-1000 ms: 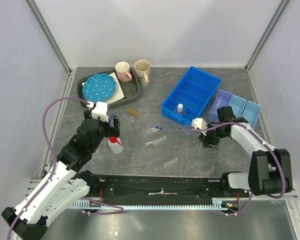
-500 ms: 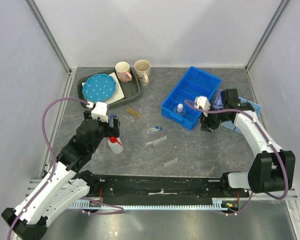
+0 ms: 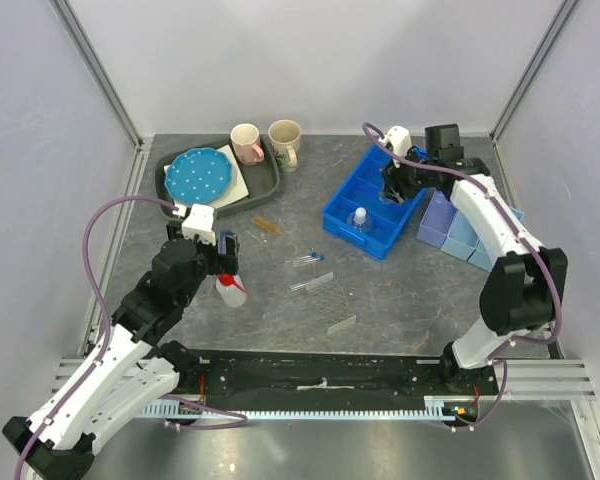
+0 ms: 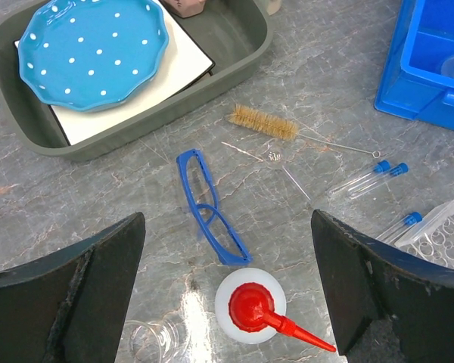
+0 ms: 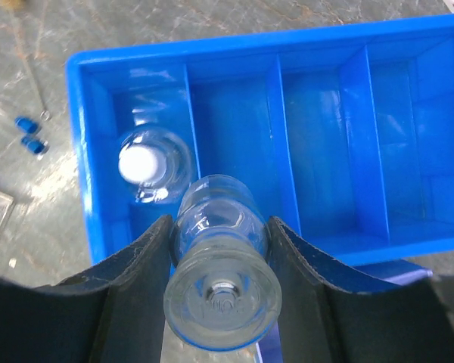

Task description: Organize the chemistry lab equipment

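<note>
Small clear round bottle (image 5: 221,265), base toward the wrist camera, neck toward blue divided bin (image 5: 318,136), clamped in right gripper (image 5: 219,227).

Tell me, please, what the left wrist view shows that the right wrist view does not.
Only the left wrist view shows the plate in its tray, the brush, the glasses and the red-capped bottle. Only the right wrist view shows the right gripper shut on a clear vessel over the bin, and a white-capped bottle in the bin's end compartment. Both show the bin, the blue-capped tubes and a corner of the rack.
</note>
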Motion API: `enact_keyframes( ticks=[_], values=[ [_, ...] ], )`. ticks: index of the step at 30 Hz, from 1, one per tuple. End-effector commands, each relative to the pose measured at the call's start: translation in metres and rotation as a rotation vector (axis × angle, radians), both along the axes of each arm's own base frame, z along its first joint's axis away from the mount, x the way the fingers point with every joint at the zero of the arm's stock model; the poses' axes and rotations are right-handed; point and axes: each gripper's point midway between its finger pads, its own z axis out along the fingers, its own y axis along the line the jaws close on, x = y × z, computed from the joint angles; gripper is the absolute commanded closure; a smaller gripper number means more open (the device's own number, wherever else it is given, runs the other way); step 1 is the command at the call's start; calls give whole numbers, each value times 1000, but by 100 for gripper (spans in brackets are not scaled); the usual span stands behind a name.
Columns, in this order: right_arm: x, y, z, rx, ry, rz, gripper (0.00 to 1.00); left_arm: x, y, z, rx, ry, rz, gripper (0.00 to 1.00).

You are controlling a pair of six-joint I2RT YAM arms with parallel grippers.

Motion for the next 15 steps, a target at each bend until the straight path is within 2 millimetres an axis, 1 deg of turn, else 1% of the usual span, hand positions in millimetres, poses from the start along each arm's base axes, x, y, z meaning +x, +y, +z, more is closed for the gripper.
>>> enact_keyframes(
  ticks=[1, 2, 3, 5, 6, 10, 12, 15],
  values=[
    [51, 8, 11, 28, -91, -147, 76, 7, 5, 4, 30, -30, 23, 4],
    [55, 10, 5, 24, -86, -155, 76, 7, 5, 3, 36, -25, 25, 4],
    [62, 12, -7, 18, -74, -162, 76, 7, 5, 0, 43, -18, 26, 4],
    [69, 14, -18, 1, -65, -185, 76, 8, 5, -2, 52, -11, 28, 4],
    [74, 18, -29, -5, -58, -186, 76, 9, 6, -3, 57, -10, 28, 4],
    [80, 20, -58, -41, -36, -220, 75, 10, 6, -6, 71, 3, 34, 4],
    [85, 19, -70, -53, -35, -243, 74, 11, 7, -7, 76, 5, 34, 4],
    [85, 19, -87, -69, -12, -259, 73, 11, 6, -9, 83, 9, 33, 4]
  ],
)
